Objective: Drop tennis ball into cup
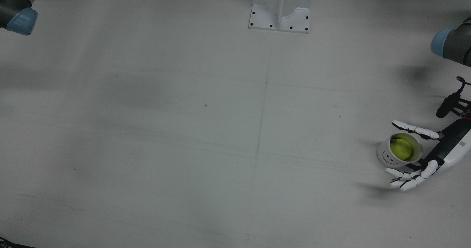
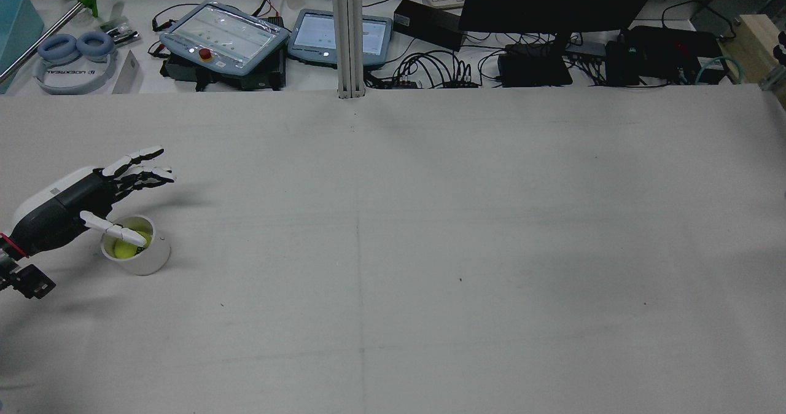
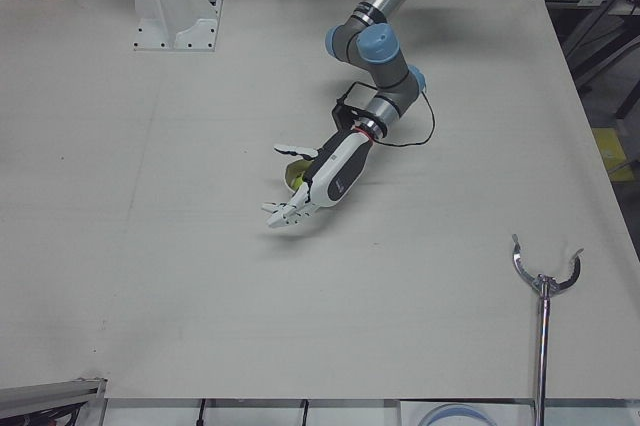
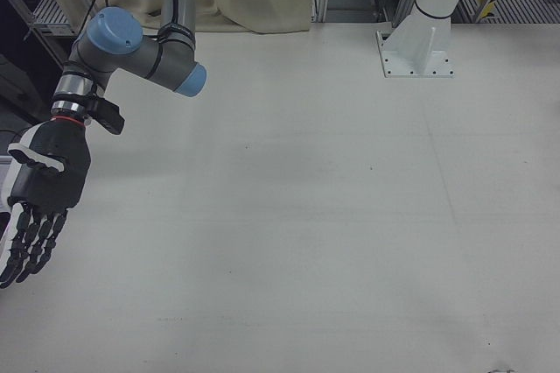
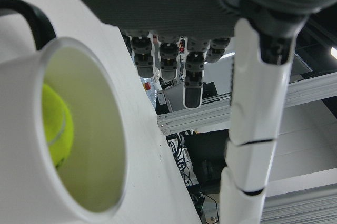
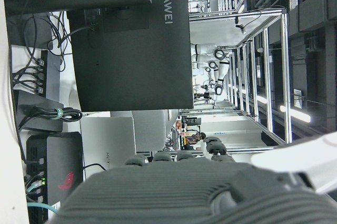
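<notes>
So your yellow-green fuzzy tennis ball (image 1: 400, 148) is sitting down inside the short white round cup (image 1: 387, 157), the one with a little smiley face drawn on its outside wall. From the left hand view you can see the ball (image 5: 55, 129) resting low against the inner wall of the cup (image 5: 100, 145), well below the rim. Nothing else is in there with it.

Your left hand (image 1: 419, 156) is spread wide and holding nothing. The fingers (image 1: 406, 178) fan out on one side of the cup and the thumb reaches out along the other, so the cup sits between them. In the rear view the hand (image 2: 73, 202) hangs over the cup (image 2: 141, 255) with the thumb crossing above the opening, and I can't tell if it actually touches the rim. The cup stands upright on the pale grey table (image 1: 184, 130), well in from the edge, on the left arm's side.

Further out, your right hand (image 4: 39, 198) hangs off the far side of the table with its dark fingers straight, close together and pointing level, nothing in them.

At the back of the table there's the white bolted metal pedestal base (image 1: 280, 9), well apart from the cup.
</notes>
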{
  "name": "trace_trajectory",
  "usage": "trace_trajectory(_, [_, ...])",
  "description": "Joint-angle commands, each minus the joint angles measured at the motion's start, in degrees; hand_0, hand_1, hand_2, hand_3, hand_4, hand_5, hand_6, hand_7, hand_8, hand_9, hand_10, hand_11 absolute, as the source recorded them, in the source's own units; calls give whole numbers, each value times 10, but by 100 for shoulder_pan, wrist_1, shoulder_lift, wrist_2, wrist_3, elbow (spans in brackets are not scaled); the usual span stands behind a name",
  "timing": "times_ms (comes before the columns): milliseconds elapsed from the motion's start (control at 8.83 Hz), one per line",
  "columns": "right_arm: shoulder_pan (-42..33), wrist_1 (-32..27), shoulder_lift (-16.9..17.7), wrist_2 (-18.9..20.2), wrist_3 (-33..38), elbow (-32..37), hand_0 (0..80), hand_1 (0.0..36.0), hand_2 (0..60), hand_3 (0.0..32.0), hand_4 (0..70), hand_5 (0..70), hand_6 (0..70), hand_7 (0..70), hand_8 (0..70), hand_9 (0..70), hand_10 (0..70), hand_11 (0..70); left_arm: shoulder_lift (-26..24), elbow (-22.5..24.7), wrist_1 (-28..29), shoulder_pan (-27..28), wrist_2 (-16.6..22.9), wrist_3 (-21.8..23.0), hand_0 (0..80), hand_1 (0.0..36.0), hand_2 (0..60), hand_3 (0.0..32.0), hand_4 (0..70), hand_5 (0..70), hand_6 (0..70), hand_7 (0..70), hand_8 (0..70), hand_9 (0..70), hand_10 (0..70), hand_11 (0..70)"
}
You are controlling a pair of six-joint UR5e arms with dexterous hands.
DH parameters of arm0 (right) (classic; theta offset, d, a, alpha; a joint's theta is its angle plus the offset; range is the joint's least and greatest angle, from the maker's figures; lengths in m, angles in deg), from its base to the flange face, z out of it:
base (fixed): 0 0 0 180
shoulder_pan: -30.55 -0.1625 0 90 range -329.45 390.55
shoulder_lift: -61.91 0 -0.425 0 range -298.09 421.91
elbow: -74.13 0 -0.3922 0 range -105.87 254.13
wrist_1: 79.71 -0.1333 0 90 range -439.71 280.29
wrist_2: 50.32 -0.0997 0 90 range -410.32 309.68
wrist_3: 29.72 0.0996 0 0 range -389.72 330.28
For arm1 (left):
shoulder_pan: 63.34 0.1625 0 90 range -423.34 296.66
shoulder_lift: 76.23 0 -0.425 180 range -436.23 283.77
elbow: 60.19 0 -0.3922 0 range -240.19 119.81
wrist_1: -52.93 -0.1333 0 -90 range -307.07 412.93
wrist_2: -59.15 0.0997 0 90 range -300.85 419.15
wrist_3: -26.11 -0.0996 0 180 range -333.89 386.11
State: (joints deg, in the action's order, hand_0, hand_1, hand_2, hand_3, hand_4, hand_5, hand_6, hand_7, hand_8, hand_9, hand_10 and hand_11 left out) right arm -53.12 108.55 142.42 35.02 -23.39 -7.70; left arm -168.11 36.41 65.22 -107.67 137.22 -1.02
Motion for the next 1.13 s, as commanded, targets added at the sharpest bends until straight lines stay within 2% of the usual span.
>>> trace_trajectory(0, [0, 0, 0, 0, 0, 0, 0, 0, 0, 0, 0, 0, 0, 0, 0, 0, 0, 0, 74, 419, -419, -459, 33, 530, 645, 284, 31, 0, 24, 119, 177, 125, 72, 92, 76, 141])
trace_trajectory(113, [0, 0, 0, 0, 0, 0, 0, 0, 0, 0, 0, 0, 0, 0, 0, 0, 0, 0, 74, 525, -604, -967, 67, 785, 641, 280, 26, 0, 33, 116, 177, 133, 65, 85, 69, 131])
trace_trajectory(226, [0, 0, 0, 0, 0, 0, 0, 0, 0, 0, 0, 0, 0, 0, 0, 0, 0, 0, 65, 743, -806, -1259, 181, 831, 634, 275, 14, 0, 44, 110, 160, 149, 61, 87, 69, 129])
trace_trajectory(340, [0, 0, 0, 0, 0, 0, 0, 0, 0, 0, 0, 0, 0, 0, 0, 0, 0, 0, 47, 893, -1043, -1497, 330, 840, 629, 262, 28, 0, 60, 128, 258, 155, 88, 99, 76, 139])
trace_trajectory(453, [0, 0, 0, 0, 0, 0, 0, 0, 0, 0, 0, 0, 0, 0, 0, 0, 0, 0, 12, 1017, -1219, -1691, 566, 805, 620, 255, 24, 0, 75, 123, 248, 189, 95, 118, 88, 155])
trace_trajectory(566, [0, 0, 0, 0, 0, 0, 0, 0, 0, 0, 0, 0, 0, 0, 0, 0, 0, 0, 3, 1105, -1334, -1884, 673, 814, 616, 244, 37, 0, 79, 145, 374, 175, 123, 120, 94, 164])
trace_trajectory(679, [0, 0, 0, 0, 0, 0, 0, 0, 0, 0, 0, 0, 0, 0, 0, 0, 0, 0, 3, 1123, -1396, -2086, 683, 831, 614, 246, 20, 0, 80, 126, 272, 199, 104, 126, 97, 167])
trace_trajectory(906, [0, 0, 0, 0, 0, 0, 0, 0, 0, 0, 0, 0, 0, 0, 0, 0, 0, 0, -23, 1045, -1440, -2247, 674, 840, 614, 238, 32, 0, 88, 150, 399, 177, 136, 132, 111, 188])
trace_trajectory(1019, [0, 0, 0, 0, 0, 0, 0, 0, 0, 0, 0, 0, 0, 0, 0, 0, 0, 0, -249, 896, -1528, -2264, 674, 840, 622, 244, 23, 0, 90, 144, 356, 179, 129, 134, 115, 194])
